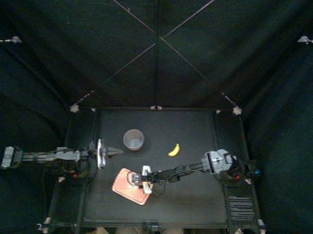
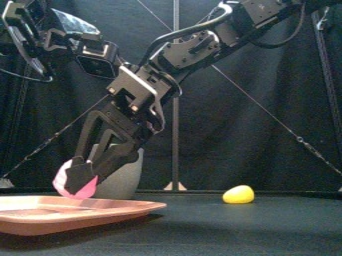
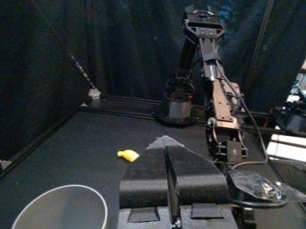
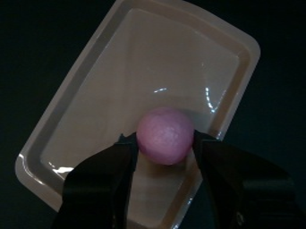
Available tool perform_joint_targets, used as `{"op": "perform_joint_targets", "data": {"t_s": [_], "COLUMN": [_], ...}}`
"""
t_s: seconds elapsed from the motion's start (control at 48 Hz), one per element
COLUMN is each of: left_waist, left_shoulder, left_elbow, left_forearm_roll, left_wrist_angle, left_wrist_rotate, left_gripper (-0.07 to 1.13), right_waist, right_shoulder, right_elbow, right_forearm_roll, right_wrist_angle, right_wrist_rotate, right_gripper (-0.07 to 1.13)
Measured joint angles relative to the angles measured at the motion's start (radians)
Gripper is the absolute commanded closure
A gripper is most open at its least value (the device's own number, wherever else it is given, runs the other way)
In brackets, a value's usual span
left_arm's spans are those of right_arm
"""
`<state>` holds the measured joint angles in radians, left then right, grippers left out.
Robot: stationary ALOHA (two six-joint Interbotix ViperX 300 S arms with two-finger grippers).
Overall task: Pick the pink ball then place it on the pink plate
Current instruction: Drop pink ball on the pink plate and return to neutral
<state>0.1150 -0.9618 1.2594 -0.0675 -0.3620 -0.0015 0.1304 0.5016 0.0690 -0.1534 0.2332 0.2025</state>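
Observation:
My right gripper (image 4: pixel 165 141) is shut on the pink ball (image 4: pixel 165 134). It holds the ball just above the pink plate (image 4: pixel 114 85), over the plate's middle. In the front view the pink ball (image 2: pixel 72 181) hangs a little above the pink plate (image 2: pixel 80 211), with the right gripper (image 2: pixel 78 180) slanting down from the upper right. From the top, the right gripper (image 1: pixel 145 182) reaches in from the right over the pink plate (image 1: pixel 124 186). The left gripper (image 1: pixel 98 154) rests at the table's left, shut and empty.
A tall grey speckled cup (image 1: pixel 134 138) stands behind the plate, partly hidden by the right gripper in the front view. A yellow banana toy (image 1: pixel 175 148) lies right of the cup; the yellow toy (image 2: pixel 238 194) is apart from the plate.

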Motion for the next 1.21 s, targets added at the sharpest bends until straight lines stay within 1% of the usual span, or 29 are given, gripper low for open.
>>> {"op": "perform_joint_targets", "data": {"t_s": [0.146, 0.208, 0.417, 0.521, 0.729, 0.938, 1.104, 1.208], "left_waist": [0.002, 0.003, 0.012, 0.014, 0.014, 0.014, 0.014, 0.014], "left_shoulder": [-0.002, -0.002, -0.002, -0.002, -0.002, -0.002, -0.002, -0.002], "left_elbow": [0.015, 0.021, 0.025, 0.028, 0.038, 0.04, 0.046, 0.054], "left_forearm_roll": [-0.012, -0.017, -0.031, -0.032, -0.032, -0.034, -0.034, -0.034], "left_wrist_angle": [-0.002, -0.002, 0.0, 0.0, 0.0, 0.002, 0.002, 0.002], "left_wrist_rotate": [0.002, 0.002, 0.002, 0.002, 0.0, 0.0, 0.0, 0.0], "left_gripper": [1.06, 1.06, 1.06, 1.06, 1.06, 1.06, 1.06, 1.06], "right_waist": [-0.002, -0.002, -0.002, -0.005, -0.026, -0.063, -0.138, -0.195], "right_shoulder": [0.012, 0.015, 0.011, -0.031, -0.207, -0.417, -0.575, -0.678], "right_elbow": [-0.009, -0.009, -0.005, 0.037, 0.224, 0.453, 0.641, 0.753], "right_forearm_roll": [0.008, 0.014, 0.009, 0.003, 0.021, 0.025, 0.034, 0.069], "right_wrist_angle": [0.003, 0.002, -0.002, -0.023, -0.132, -0.333, -0.433, -0.468], "right_wrist_rotate": [0.0, 0.0, -0.003, 0.002, 0.011, 0.006, 0.011, 0.011], "right_gripper": [0.1, 0.07, 0.06, 0.06, 0.06, 0.06, 0.06, 0.06]}}
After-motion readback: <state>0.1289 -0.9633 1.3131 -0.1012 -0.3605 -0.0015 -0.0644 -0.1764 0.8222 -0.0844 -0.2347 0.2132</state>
